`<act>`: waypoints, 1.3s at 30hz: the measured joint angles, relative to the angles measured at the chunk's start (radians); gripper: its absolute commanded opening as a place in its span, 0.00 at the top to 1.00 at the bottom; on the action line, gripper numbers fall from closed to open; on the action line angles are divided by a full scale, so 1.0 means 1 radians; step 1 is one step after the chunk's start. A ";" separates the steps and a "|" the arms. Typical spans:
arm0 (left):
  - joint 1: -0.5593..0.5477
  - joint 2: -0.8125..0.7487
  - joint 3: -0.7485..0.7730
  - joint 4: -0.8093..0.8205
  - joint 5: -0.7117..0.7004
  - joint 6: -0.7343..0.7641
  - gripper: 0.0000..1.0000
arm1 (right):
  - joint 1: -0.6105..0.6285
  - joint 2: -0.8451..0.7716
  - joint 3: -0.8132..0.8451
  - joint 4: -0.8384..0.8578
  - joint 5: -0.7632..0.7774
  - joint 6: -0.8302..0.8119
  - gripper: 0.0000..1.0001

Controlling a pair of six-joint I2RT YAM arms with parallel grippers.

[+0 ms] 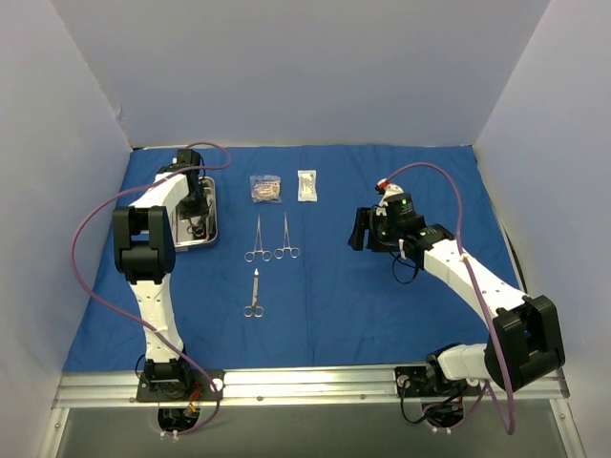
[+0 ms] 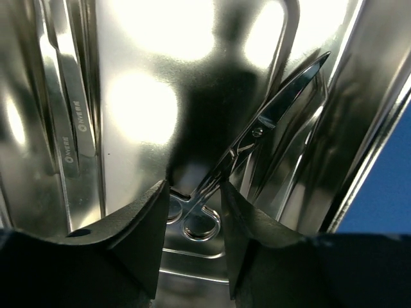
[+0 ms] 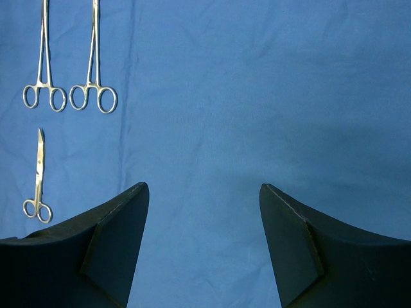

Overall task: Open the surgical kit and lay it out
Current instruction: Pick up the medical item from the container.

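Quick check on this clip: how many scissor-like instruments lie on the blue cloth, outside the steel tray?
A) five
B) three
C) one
B: a clamp, a second clamp beside it and scissors nearer the arms lie on the blue cloth; a fourth instrument sits in the steel tray.

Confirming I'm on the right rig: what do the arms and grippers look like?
The left arm and right arm have white links with black joints. A purple cable loops along each. Fingers are black wedges. Green lights glow near the right wrist.
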 measured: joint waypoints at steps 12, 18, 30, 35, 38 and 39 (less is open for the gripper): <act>0.051 0.000 0.000 -0.003 -0.018 -0.035 0.53 | 0.000 0.002 0.000 0.001 0.001 0.004 0.35; 0.060 0.000 0.026 -0.013 0.012 -0.038 0.43 | 0.000 0.002 0.002 0.001 0.001 0.005 0.35; 0.059 0.085 0.216 0.050 0.106 0.041 0.37 | 0.000 0.005 0.030 -0.002 0.005 0.009 0.35; 0.059 0.127 0.242 0.063 0.128 0.113 0.37 | 0.000 0.005 0.038 -0.004 0.011 0.009 0.35; 0.059 0.138 0.243 0.065 0.148 0.156 0.39 | 0.000 0.005 0.038 -0.008 0.015 0.011 0.35; 0.059 0.142 0.245 0.065 0.153 0.167 0.39 | 0.000 0.005 0.038 -0.009 0.015 0.012 0.35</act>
